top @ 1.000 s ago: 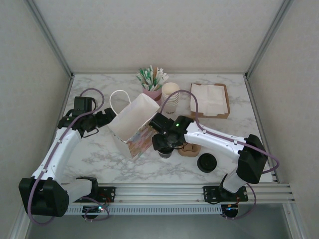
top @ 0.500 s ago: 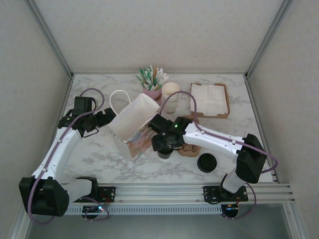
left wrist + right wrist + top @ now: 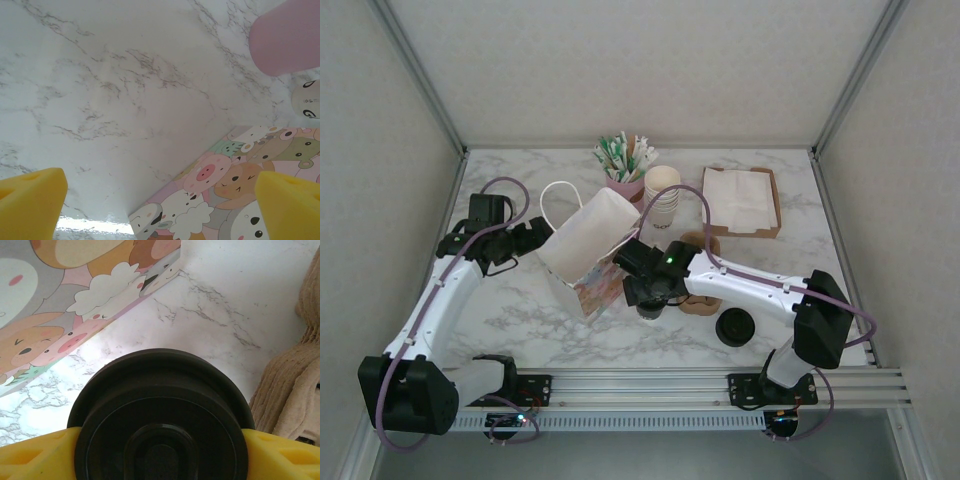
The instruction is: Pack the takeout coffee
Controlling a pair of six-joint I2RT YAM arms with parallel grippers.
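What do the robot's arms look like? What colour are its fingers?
The left arm and the right arm have white tube-shaped shells with chunky black joints. A thin purple cable loops along each. A small green light glows on the right arm. The end effector fingers are bright yellow blocks.

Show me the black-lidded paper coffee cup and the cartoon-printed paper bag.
black-lidded paper coffee cup (image 3: 160, 407): right wrist view, top of the lid.
cartoon-printed paper bag (image 3: 586, 237): top external view, its plain white panel.
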